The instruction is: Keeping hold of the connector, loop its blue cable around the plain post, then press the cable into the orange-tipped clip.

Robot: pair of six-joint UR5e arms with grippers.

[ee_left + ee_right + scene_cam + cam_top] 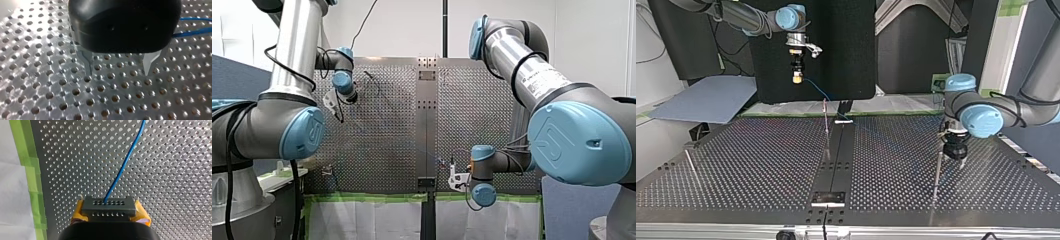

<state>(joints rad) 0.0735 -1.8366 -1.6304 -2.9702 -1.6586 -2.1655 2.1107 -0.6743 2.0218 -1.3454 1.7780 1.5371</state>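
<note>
My right gripper (108, 208) is shut on a grey connector (108, 204), which sits between its yellow pads (141, 214). The blue cable (125, 162) leaves the connector and runs away over the perforated plate. In the top view this gripper (797, 74) hangs high above the table's far edge, and the cable (816, 89) drops towards a thin orange-tipped clip (825, 120) at the centre strip. My left gripper (118, 67) is open just above the plate, nothing between its metal fingers (149, 62). It (956, 154) hovers beside a plain post (937, 172).
Two runs of blue cable (192, 32) pass beside my left gripper. Another thin post (690, 161) stands at the top view's left. Green tape (32, 182) and white sheeting edge the plate under my right gripper. A dark centre strip (833, 165) divides the table.
</note>
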